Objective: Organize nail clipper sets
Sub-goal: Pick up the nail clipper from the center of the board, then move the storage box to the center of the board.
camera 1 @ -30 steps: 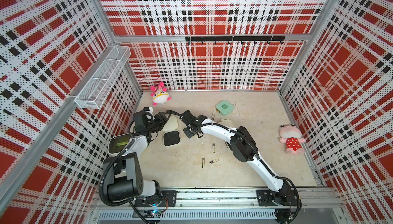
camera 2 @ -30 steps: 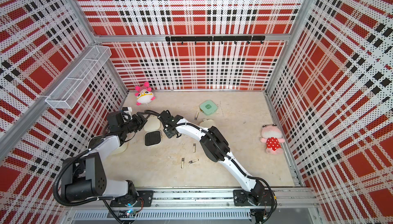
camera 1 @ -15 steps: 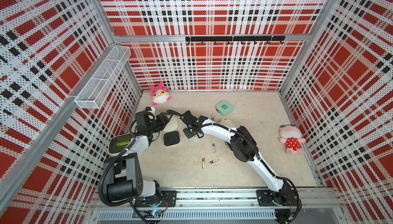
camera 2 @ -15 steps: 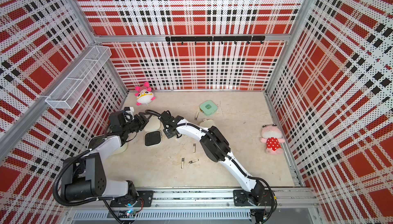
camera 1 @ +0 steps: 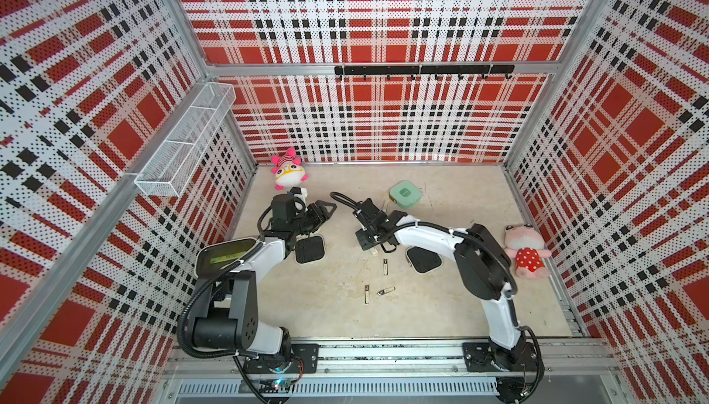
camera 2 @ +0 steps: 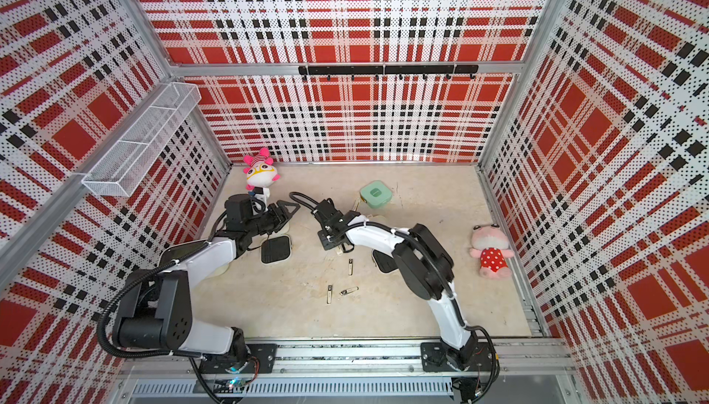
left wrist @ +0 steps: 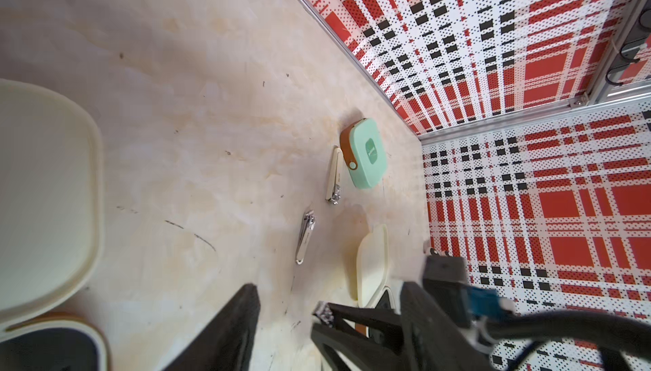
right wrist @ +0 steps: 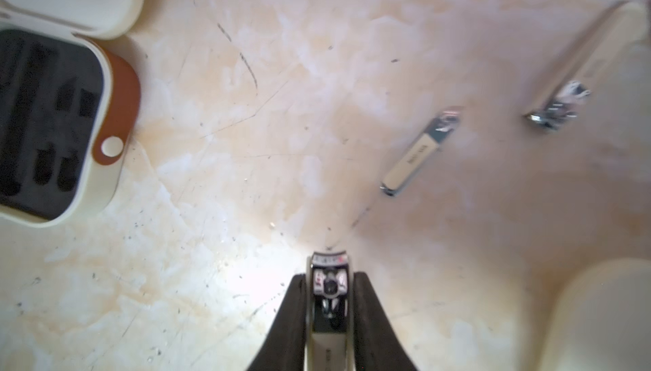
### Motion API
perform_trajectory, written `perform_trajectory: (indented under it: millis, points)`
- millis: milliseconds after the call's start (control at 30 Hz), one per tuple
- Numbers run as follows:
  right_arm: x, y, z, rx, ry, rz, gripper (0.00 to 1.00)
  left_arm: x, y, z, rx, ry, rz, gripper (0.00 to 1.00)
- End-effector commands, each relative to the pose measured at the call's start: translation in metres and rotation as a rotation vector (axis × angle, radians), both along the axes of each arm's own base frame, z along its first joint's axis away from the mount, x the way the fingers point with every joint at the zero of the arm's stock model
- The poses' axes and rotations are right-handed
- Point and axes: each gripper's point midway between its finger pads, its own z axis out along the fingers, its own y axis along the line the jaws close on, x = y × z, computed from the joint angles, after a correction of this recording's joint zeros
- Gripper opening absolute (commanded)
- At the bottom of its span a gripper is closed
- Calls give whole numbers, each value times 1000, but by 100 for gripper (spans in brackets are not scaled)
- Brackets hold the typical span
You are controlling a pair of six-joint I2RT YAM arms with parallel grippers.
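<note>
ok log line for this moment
right gripper: shut on small silver metal nail clipper | left gripper: open, empty | mint green rounded-square case: closed

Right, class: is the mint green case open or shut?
Shut. The green case has its lid down in both top views; the left wrist view shows its brown strap snapped across its edge.

Red, black and white plaid perforated panels enclose a scuffed beige surface. A white wire basket hangs left of the left claw; a black hook rail runs beyond it
</note>
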Motion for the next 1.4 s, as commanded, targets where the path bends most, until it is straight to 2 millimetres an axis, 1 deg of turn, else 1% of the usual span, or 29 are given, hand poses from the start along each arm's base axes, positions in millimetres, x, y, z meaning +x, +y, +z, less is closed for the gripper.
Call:
perform_trajectory:
  millis: [0,100,133,233,300,400,500,567,667,800,1167,1367]
  points:
    - [8,-33,28,32,-106,-88,20,7,-29,7,5,-27,-55,68]
    - [3,-74,23,12,-117,-150,19,5,-62,2,11,-17,-117,68]
    - [1,-86,20,5,-117,-170,19,1,-80,2,9,-17,-154,68]
    - [-4,-117,14,-13,-128,-210,19,-5,-119,-4,6,-1,-228,67]
    - [-6,-132,9,-17,-134,-232,19,-9,-142,-6,-5,3,-268,67]
    - [-8,-152,3,-19,-143,-258,19,-15,-172,-8,-22,8,-317,67]
    - [-10,-162,-1,-20,-143,-263,19,-22,-196,-14,-25,19,-360,67]
    - [-11,-164,-4,-28,-143,-256,19,-25,-206,-21,-22,31,-380,67]
    - [-13,-165,-7,-39,-143,-241,19,-27,-215,-31,-22,48,-394,67]
    - [-14,-167,-11,-56,-145,-225,19,-26,-220,-35,-34,56,-397,66]
    - [-17,-163,-22,-65,-135,-164,18,-23,-222,-42,-32,64,-401,66]
    - [-19,-165,-28,-81,-130,-156,18,-22,-220,-45,-30,69,-399,66]
